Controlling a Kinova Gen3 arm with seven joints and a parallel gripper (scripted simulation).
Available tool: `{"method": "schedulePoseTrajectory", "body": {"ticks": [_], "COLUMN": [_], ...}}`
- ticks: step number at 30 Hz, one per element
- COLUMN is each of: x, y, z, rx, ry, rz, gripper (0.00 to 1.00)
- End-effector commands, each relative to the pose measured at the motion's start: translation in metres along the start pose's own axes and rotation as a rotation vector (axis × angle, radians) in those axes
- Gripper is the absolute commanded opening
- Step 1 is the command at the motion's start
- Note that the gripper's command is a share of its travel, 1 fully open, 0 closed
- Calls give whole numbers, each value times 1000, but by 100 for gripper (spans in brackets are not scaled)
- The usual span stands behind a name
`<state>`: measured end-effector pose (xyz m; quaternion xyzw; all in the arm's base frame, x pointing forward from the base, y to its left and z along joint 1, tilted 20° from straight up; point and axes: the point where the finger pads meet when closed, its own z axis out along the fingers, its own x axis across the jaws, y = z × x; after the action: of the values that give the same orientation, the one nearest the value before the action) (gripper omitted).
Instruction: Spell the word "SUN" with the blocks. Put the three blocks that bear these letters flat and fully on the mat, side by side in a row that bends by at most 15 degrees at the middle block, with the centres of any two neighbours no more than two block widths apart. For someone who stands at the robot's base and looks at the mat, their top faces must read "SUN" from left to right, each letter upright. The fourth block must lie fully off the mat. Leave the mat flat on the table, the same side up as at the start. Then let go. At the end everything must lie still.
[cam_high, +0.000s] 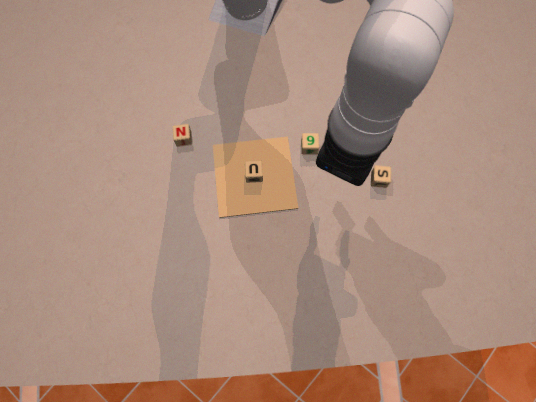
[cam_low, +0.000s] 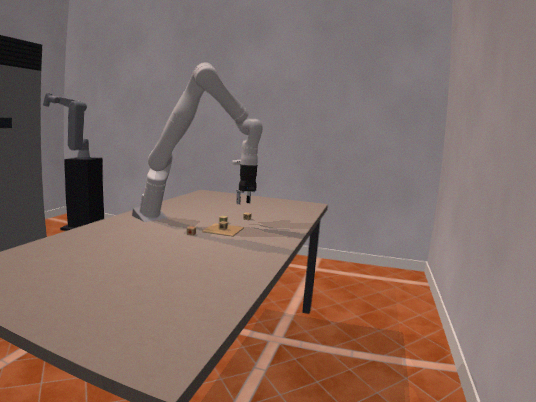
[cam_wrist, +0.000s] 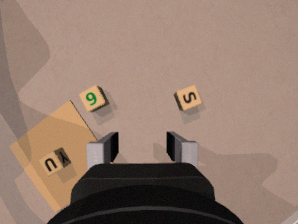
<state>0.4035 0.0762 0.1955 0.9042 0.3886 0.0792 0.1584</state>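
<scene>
The U block (cam_high: 254, 170) lies flat near the middle of the orange mat (cam_high: 255, 183); it also shows in the wrist view (cam_wrist: 56, 160). The S block (cam_high: 381, 175) lies on the table to the right of the mat and shows in the wrist view (cam_wrist: 188, 99). The N block (cam_high: 181, 133), with a red letter, lies off the mat at its upper left. The block with a green 9 (cam_high: 310, 141) lies just off the mat's upper right corner. My gripper (cam_wrist: 142, 142) is open and empty, held high above the table between the 9 block (cam_wrist: 93, 99) and the S block.
The arm's wrist (cam_high: 352, 165) hides the table between the 9 block and the S block in the top view. The table's front edge (cam_high: 270, 370) runs along the bottom of that view. In the side view the gripper (cam_low: 243, 198) hangs well above the blocks.
</scene>
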Motion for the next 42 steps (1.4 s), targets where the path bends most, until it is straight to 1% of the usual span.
{"method": "schedulePoseTrajectory", "body": {"ticks": [1,3,5,7,10,42], "x": [28,45,45,57,65,66], "y": [-25,-36,-36,-45,-51,-52], "z": [5,4,4,3,3,2], "rx": [19,15,15,12,9,9], "ry": [5,12,12,18,22,23], "rz": [-138,-240,-240,-319,-369,-375], "gripper": [100,100,100,100,100,100]}}
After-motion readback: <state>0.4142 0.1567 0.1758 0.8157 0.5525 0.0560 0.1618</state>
